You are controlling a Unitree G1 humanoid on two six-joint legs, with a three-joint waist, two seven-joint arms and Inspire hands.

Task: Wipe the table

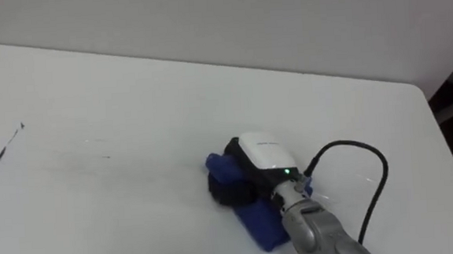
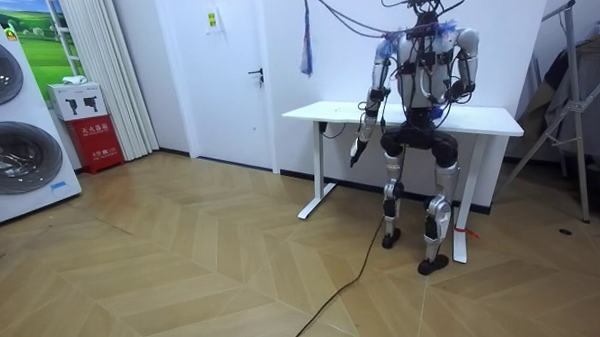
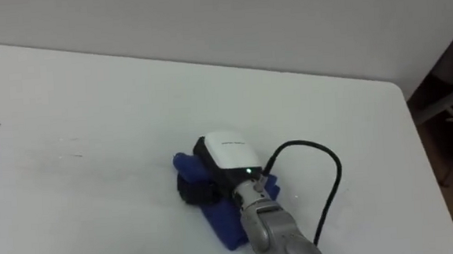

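blue cloth [image 1: 260, 223]: middle hidden under right hand [image 1: 263, 151] | table [image 1: 130, 93]: near edge cut off below | dark marks [image 1: 7, 145] by left edge: partly cut off | left hand [image 2: 356, 152]: too small to read

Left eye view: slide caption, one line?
Right hand on a blue cloth on the white table, dark marks near its left edge.

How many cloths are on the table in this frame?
1. A blue cloth lies on the white table, toward its near right part, under the right hand. A second one beneath the hand cannot be ruled out.
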